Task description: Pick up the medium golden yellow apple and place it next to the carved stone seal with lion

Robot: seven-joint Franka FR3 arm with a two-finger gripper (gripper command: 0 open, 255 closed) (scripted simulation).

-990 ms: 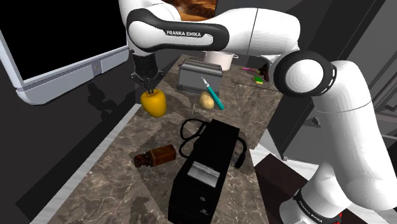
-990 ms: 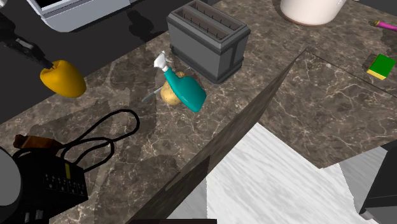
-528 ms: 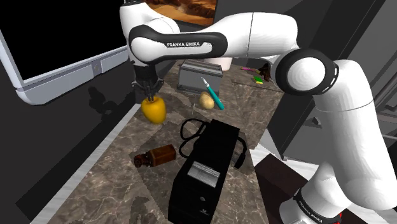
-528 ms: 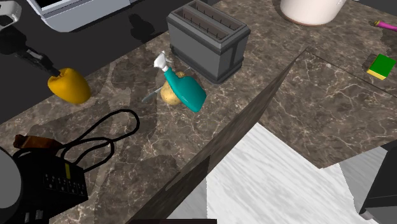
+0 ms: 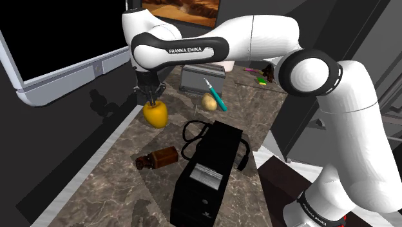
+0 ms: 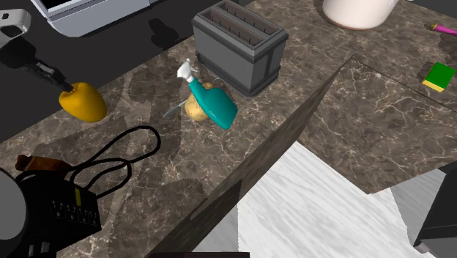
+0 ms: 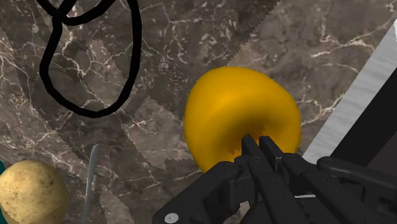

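Change: one golden yellow apple is carried lower than a second ago.
End effector: pinched narrowly on the apple's top.
Location: low over the bench, left of the shoulder view's centre.
Nearby:
- one grey toaster
- one teal spray bottle, laid against one tan lump
- one looped black cable
- one brown bottle

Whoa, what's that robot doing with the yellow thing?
The white robot arm is holding a golden yellow apple by its top, with its black gripper shut on it. The apple is low over the marble counter, near its edge; whether it touches is hard to tell. A grey toaster, a teal spray bottle and a black box sit farther along.
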